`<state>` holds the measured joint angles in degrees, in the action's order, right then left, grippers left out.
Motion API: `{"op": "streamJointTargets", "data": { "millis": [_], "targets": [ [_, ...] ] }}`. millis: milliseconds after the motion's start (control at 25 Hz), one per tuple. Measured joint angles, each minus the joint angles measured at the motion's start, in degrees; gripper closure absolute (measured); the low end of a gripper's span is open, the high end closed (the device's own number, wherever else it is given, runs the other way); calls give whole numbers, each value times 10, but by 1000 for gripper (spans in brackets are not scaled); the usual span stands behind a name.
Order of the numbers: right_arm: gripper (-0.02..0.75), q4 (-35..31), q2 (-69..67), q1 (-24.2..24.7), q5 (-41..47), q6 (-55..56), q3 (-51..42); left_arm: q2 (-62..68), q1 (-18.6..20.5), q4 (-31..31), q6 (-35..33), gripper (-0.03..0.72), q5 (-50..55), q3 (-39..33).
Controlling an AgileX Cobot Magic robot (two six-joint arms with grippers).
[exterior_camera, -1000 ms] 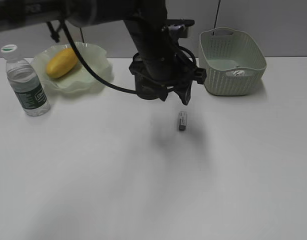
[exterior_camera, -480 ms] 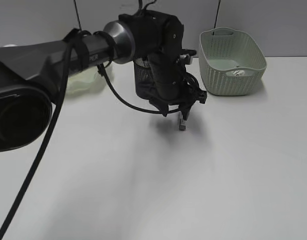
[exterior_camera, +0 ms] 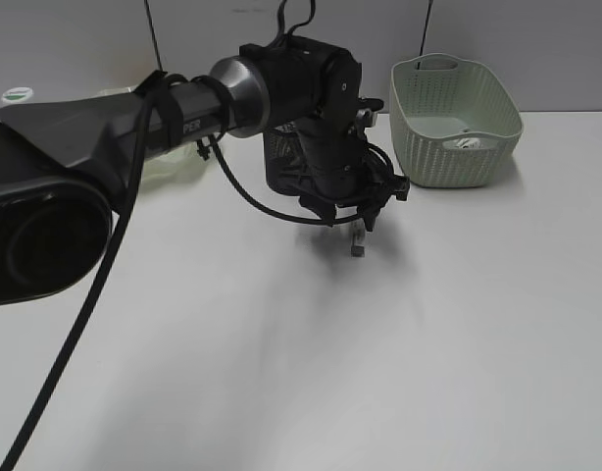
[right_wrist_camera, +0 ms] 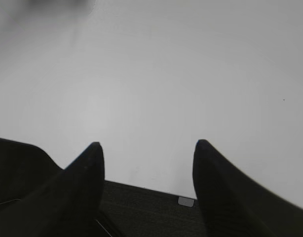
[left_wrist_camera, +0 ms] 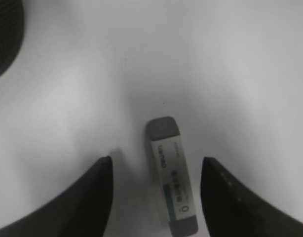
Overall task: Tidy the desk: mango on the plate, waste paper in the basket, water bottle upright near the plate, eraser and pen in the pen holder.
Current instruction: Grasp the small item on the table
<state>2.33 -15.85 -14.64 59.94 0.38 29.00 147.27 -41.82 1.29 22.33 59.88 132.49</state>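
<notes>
The eraser [exterior_camera: 358, 243] [left_wrist_camera: 172, 177] is a small grey block with a white sleeve, lying flat on the white desk [exterior_camera: 281, 373]. My left gripper [exterior_camera: 362, 222] [left_wrist_camera: 155, 165] is open and low over it, one finger on each side, not touching. The black mesh pen holder [exterior_camera: 281, 162] stands behind the left arm, mostly hidden; its edge shows in the left wrist view [left_wrist_camera: 6, 37]. The waste paper [exterior_camera: 467, 143] lies in the pale green basket [exterior_camera: 456, 118]. The water bottle's white cap [exterior_camera: 17, 95] peeks over the arm. Mango and pen are hidden. My right gripper [right_wrist_camera: 147, 148] is open and empty above the desk's edge.
The big left arm [exterior_camera: 105, 137] crosses the left half of the exterior view and covers the plate area. A dark surface [right_wrist_camera: 156, 212] lies beyond the desk's edge in the right wrist view.
My left arm has swung forward and down across the left of the view, hiding the mango, plate and bottle. Its gripper has dropped over the eraser. The eraser has not moved.
</notes>
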Motion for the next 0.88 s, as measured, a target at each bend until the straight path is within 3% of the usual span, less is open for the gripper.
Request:
{"op": "streamJointTargets", "data": {
  "millis": [640,760,880],
  "targets": [
    [279,0,0,0,0,0,0,18,-18,-42,21,287,-14,1],
    [279,0,0,0,0,0,0,21,-21,-53,22,333,-14,2],
    [279,0,0,0,0,0,0,21,-24,-67,22,460,-12,2]
  ]
}}
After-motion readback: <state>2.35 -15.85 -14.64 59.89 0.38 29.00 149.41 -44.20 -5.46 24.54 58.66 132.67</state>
